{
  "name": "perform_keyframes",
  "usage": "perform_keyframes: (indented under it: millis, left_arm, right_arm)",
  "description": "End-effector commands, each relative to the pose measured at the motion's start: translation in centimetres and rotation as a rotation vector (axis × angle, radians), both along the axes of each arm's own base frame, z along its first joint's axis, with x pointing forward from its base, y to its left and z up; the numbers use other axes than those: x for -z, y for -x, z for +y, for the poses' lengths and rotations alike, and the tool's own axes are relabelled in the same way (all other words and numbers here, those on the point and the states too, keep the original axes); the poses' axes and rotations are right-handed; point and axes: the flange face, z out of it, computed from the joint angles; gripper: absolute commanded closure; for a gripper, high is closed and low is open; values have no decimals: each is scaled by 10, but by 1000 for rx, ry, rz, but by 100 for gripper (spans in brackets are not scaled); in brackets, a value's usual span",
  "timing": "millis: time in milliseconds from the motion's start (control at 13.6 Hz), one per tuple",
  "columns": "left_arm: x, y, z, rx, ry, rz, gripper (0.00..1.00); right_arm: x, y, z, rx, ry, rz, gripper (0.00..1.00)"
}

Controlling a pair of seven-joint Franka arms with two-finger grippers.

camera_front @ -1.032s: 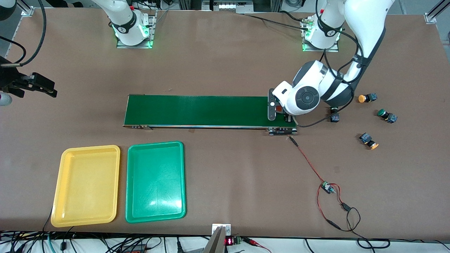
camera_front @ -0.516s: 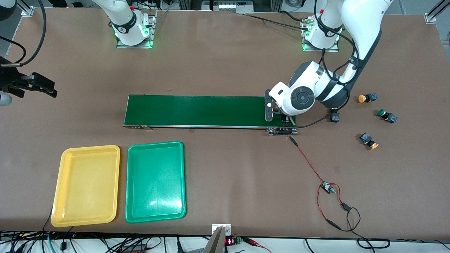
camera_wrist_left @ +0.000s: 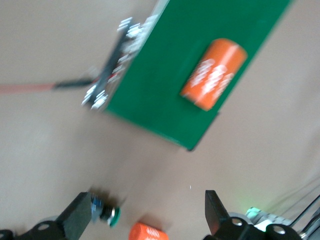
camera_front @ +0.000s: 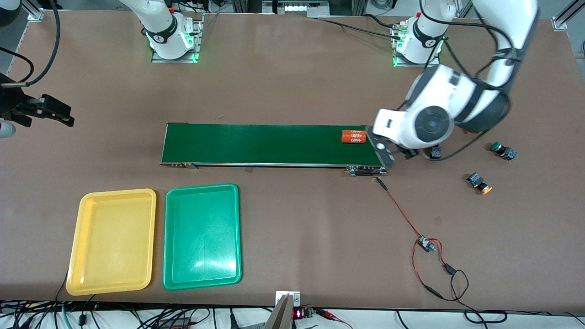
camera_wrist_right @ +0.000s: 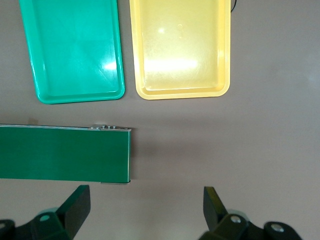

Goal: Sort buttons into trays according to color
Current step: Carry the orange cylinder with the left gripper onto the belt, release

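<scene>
While the right arm waits, the left pincer (camera_wrist_left: 145, 220) hangs spread over the table (camera_front: 292, 82).

Both hands (camera_wrist_left: 145, 215) (camera_wrist_right: 145, 210) open, aloft.

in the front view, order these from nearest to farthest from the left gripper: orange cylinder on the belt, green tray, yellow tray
The left gripper is open, at the belt's end toward the left arm.
1. Orange cylinder: on that end of the belt, closest.
2. Green tray: nearer the front camera than the belt, toward the right arm's end.
3. Yellow tray: beside the green tray, farthest.
</scene>
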Motion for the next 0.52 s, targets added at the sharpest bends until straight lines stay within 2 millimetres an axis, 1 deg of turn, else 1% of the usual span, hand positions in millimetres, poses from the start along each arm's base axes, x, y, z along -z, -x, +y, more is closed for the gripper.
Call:
perform_keyframes:
  millis: [0, 74, 147, 221, 295, 368, 442]
  left_arm:
    - [-7, -19, 51, -229, -66, -8, 0]
    - [-13, -26, 69, -341, -92, -27, 0]
    - [-13, -29, 79, -461, -134, -35, 0]
    - [-12, -30, 86, -539, -189, -51, 0]
    - [-11, -29, 86, -556, -249, -78, 0]
    - [-9, -26, 86, -562, -279, -71, 0]
    - [-12, -27, 90, -557, -286, -57, 0]
  right_arm:
    - [-2, 3, 0, 8, -10, -1, 0]
    - [-3, 3, 0, 8, -10, -3, 0]
    - [-3, 3, 0, 6, -10, -2, 0]
    - [-2, 3, 0, 6, -10, -1, 0]
    - [-3, 3, 0, 8, -9, -4, 0]
    - [-2, 3, 0, 6, -10, -3, 0]
    - [-3, 3, 0, 8, -9, -4, 0]
